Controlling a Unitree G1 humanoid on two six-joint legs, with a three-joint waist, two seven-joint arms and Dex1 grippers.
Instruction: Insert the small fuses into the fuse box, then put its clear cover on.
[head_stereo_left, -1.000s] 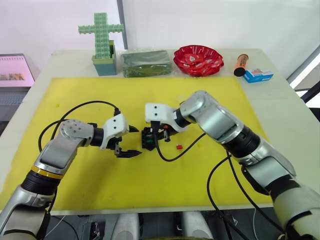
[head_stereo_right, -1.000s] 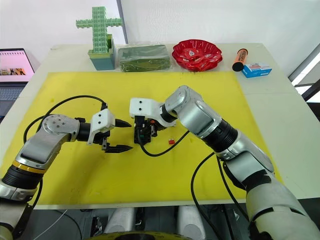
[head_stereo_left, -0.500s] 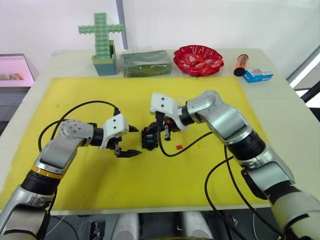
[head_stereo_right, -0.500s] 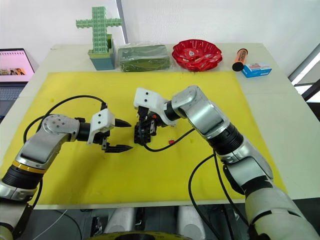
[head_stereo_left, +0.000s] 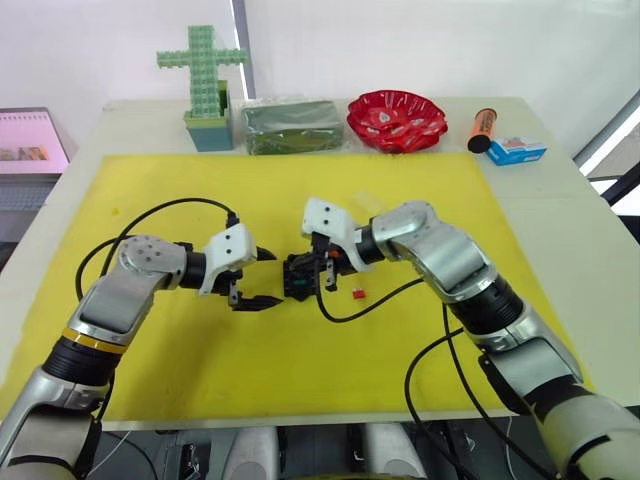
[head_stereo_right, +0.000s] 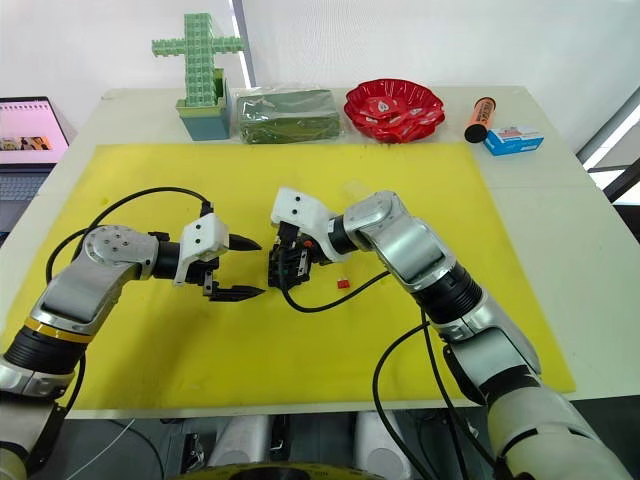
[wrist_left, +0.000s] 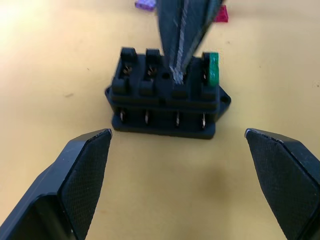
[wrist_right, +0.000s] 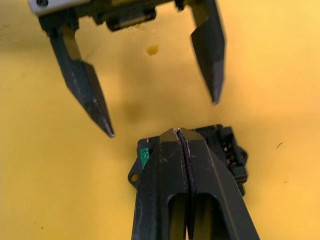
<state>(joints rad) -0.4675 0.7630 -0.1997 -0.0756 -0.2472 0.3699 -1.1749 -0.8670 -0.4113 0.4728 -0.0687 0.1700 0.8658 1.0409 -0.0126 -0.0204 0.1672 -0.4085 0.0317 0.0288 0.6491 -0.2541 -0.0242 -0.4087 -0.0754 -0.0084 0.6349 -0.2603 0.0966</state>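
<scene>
Yellow mat (head_stereo_left: 150, 190) — right gripper (wrist_left: 176, 75), jaws closed, lowered onto fuse box (wrist_left: 167, 100), seemingly; left gripper (head_stereo_left: 256, 279) stays open.

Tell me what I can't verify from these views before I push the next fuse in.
- Left wrist view: the shut right tool covers the fuse box slot beside the green fuse; whether a fuse sits beneath cannot be told.
- Right wrist view: the tool's fingers hide most of the slots.
- Left wrist view: the purple fuse is cut off by the picture's edge.
</scene>
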